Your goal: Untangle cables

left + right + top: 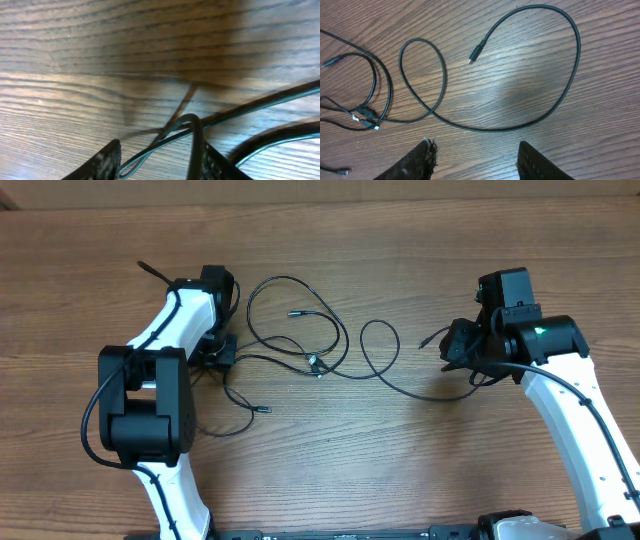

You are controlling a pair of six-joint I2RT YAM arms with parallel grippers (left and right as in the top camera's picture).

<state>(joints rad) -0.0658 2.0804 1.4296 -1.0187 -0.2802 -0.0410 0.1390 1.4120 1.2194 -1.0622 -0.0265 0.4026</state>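
Several thin black cables (pixel 300 330) lie in loose loops mid-table, crossing at a small knot (pixel 315 363). One separate cable (pixel 520 120) curls to the right, its plug end (pixel 476 52) lying free. My left gripper (pixel 222 352) is at the left end of the loops. In the left wrist view its jaws stand apart, and cable strands (pixel 165 140) run between the fingers (pixel 107 160), one of them lying along the right finger. My right gripper (pixel 477 160) hovers open and holds nothing, just right of the separate cable's plug (pixel 425 340).
Bare wooden tabletop (pixel 330 460) surrounds the cables. A loose plug end (pixel 265 410) lies near the left arm's elbow (pixel 145 400). The right arm (pixel 570 410) runs down the right side. The table's far edge (pixel 320 205) is at the top.
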